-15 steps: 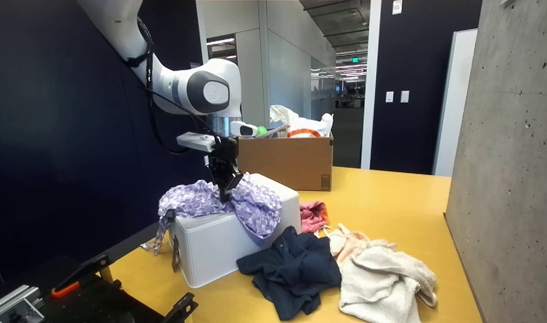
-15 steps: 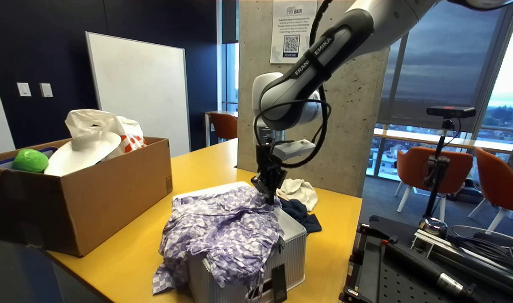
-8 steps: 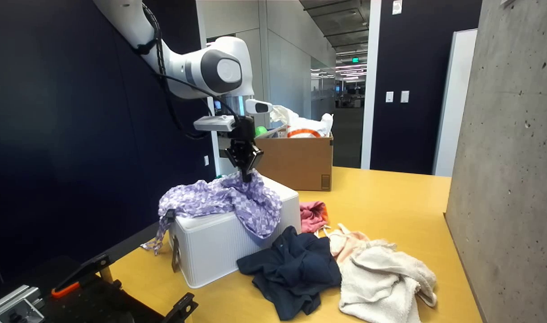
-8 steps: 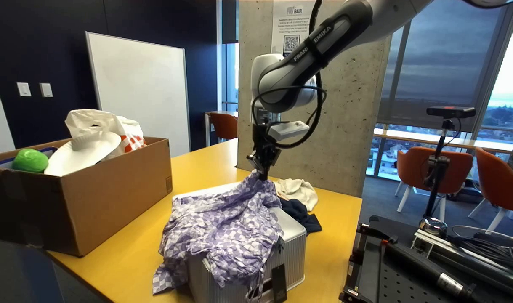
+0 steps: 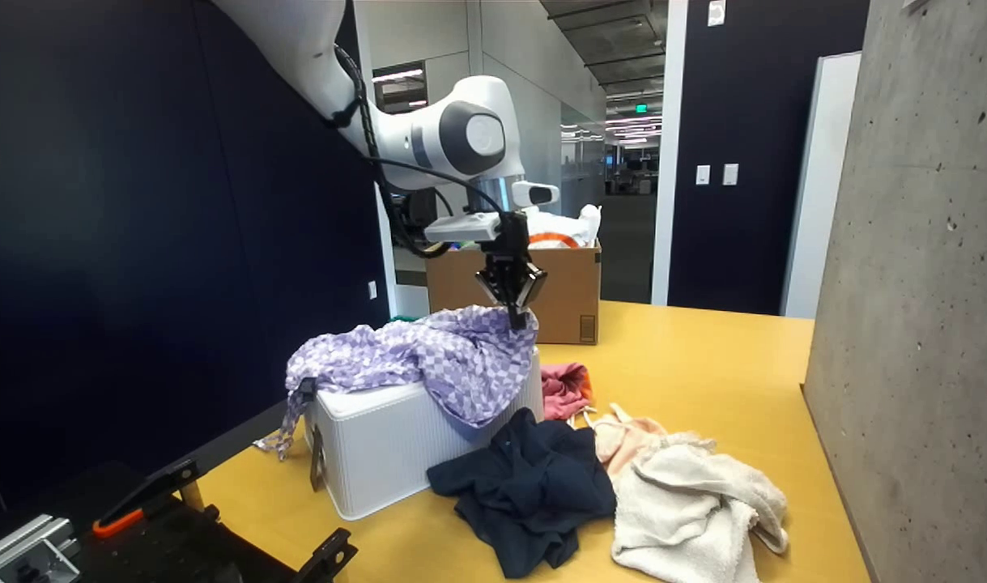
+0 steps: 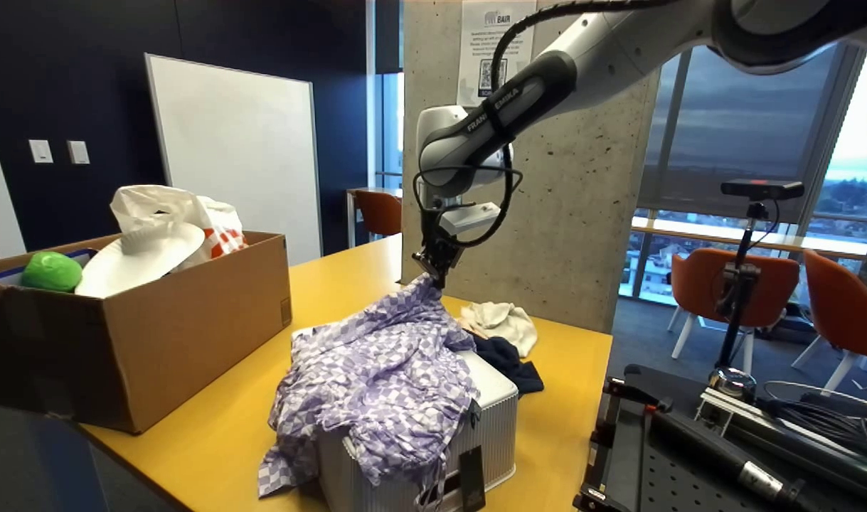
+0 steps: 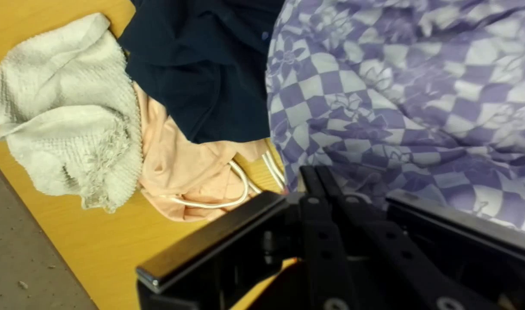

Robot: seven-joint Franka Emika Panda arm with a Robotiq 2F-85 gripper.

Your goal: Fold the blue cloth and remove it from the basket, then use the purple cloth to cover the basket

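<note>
The purple and white checkered cloth (image 5: 477, 364) lies crumpled over the top of the white ribbed basket (image 5: 404, 461), and it also shows in an exterior view (image 6: 383, 377) and the wrist view (image 7: 396, 94). One end hangs down the basket's side. My gripper (image 5: 517, 321) is shut on an edge of the purple cloth and holds it raised at the basket's far end; the fingers (image 7: 316, 172) are close together in the wrist view. The dark blue cloth (image 5: 533, 486) lies bunched on the table beside the basket, and also shows in the wrist view (image 7: 210, 69). The basket's inside is hidden.
A cream cloth (image 5: 695, 510) and a peach cloth (image 5: 623, 437) lie beside the blue cloth. A pink cloth (image 5: 566, 389) lies behind the basket. A filled cardboard box (image 6: 213, 320) stands on the table. A concrete pillar (image 6: 582, 235) rises at the table's edge.
My gripper has risen, then moved right in an exterior view, toward the basket's far end. It pulls the purple cloth's edge along, and the cloth now spreads over more of the basket's top.
</note>
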